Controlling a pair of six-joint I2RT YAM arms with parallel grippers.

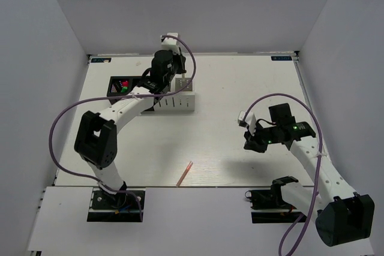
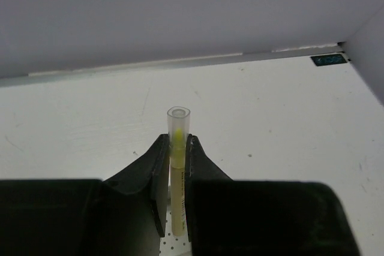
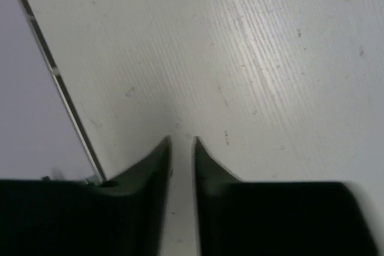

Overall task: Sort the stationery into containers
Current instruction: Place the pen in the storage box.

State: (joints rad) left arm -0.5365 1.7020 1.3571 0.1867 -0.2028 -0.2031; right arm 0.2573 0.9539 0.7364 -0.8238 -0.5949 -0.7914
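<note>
My left gripper (image 1: 172, 80) is shut on a pale yellow highlighter with a clear cap (image 2: 177, 148) and holds it upright over the row of containers. A white perforated container (image 1: 183, 101) lies just below it, and a bit of perforated wall (image 2: 170, 247) shows under the pen. A black container (image 1: 123, 86) at the row's left end holds pink and green items. A thin orange stick (image 1: 185, 174) lies on the table near the front edge. My right gripper (image 1: 252, 142) hovers over bare table at the right; in the right wrist view (image 3: 182, 143) its jaws stand a narrow gap apart with nothing between them.
The left arm hides the middle containers of the row. White walls enclose the table at the back and sides. The table's front edge strip (image 3: 57, 76) runs close to my right gripper.
</note>
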